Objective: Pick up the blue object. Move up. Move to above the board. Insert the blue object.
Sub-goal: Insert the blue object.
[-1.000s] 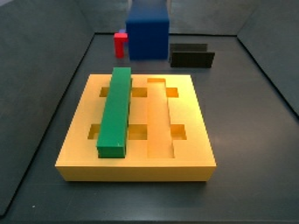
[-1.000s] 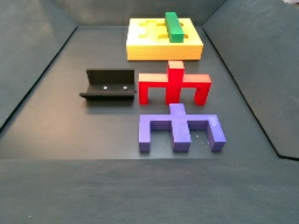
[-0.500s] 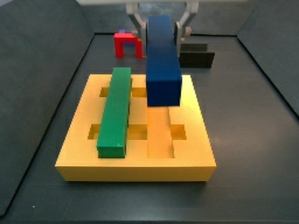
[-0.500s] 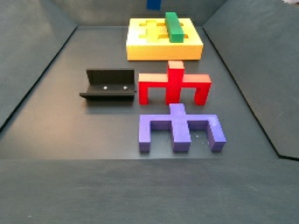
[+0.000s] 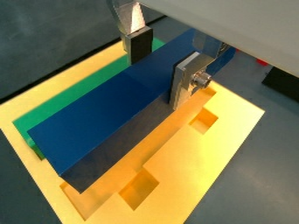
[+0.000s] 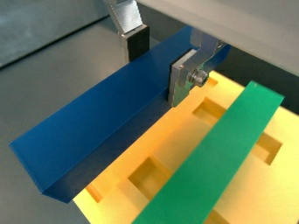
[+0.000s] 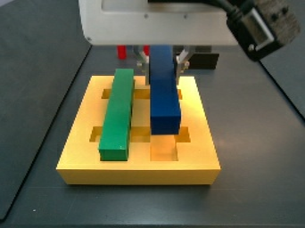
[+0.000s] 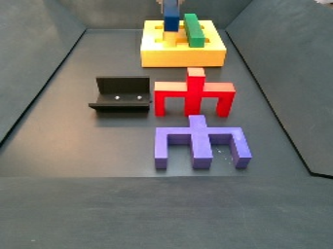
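The end effector (image 5: 162,61) hangs over the board (image 5: 222,166), its two silver fingers (image 5: 187,77) pinched on the flat sides of the blue object (image 5: 111,118), dark pads pressed against the bar with no gap showing; in both wrist views the same grip shows (image 6: 158,59) on the blue object (image 6: 100,122); in a side view the end effector (image 7: 165,55) sits below the white wrist housing, over the far half of the board (image 7: 137,169); the blue object (image 7: 163,89) runs with its long axis from 12 o'clock to 6 o'clock, along the board's grooves, set on edge and parallel to the green bar (image 7: 117,116), which lies seated in the groove just beside it at 9 o'clock; whether the blue object already touches the groove floor cannot be told; square holes in the board's top show open beside both bars; in a side view the board (image 8: 182,53) stands at 12 o'clock on the desk (image 8: 65,146), with the red branched block (image 8: 196,94) in the middle, the fixture (image 8: 120,95) at its 9 o'clock, and a purple branched block (image 8: 202,143) toward 6 o'clock.
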